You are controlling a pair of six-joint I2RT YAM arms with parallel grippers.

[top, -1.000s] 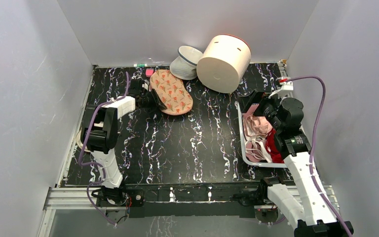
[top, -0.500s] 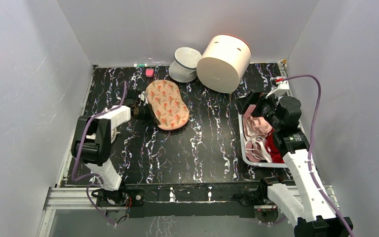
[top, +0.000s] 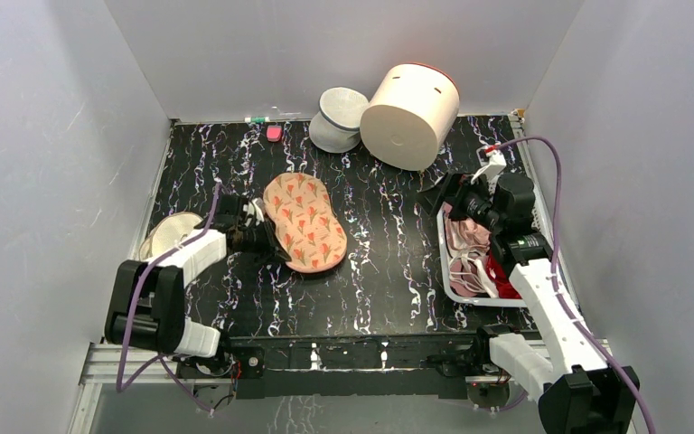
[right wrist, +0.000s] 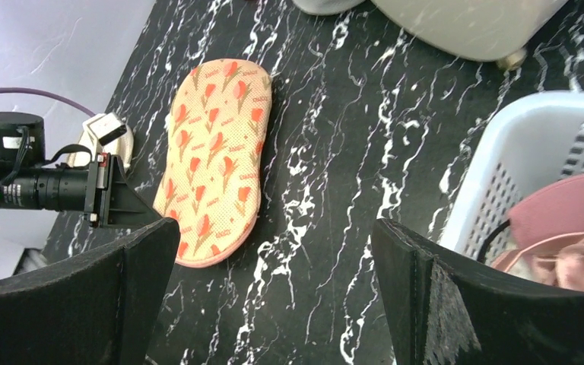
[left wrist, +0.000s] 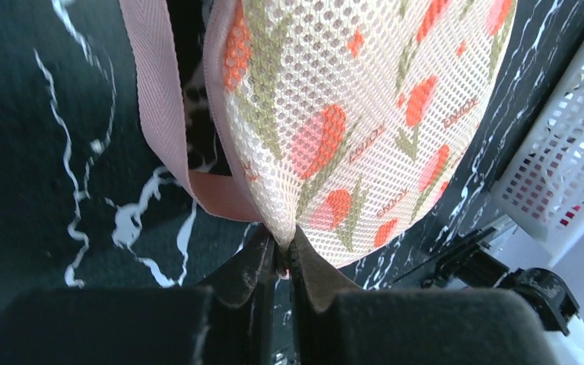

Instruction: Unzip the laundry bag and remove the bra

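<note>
Likely a lab: white-panelled enclosure (top: 343,54)

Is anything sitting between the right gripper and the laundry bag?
Nothing visible: only bare table lies between the right gripper and the laundry bag. The left gripper pinches the bag's edge on the other side.
</note>
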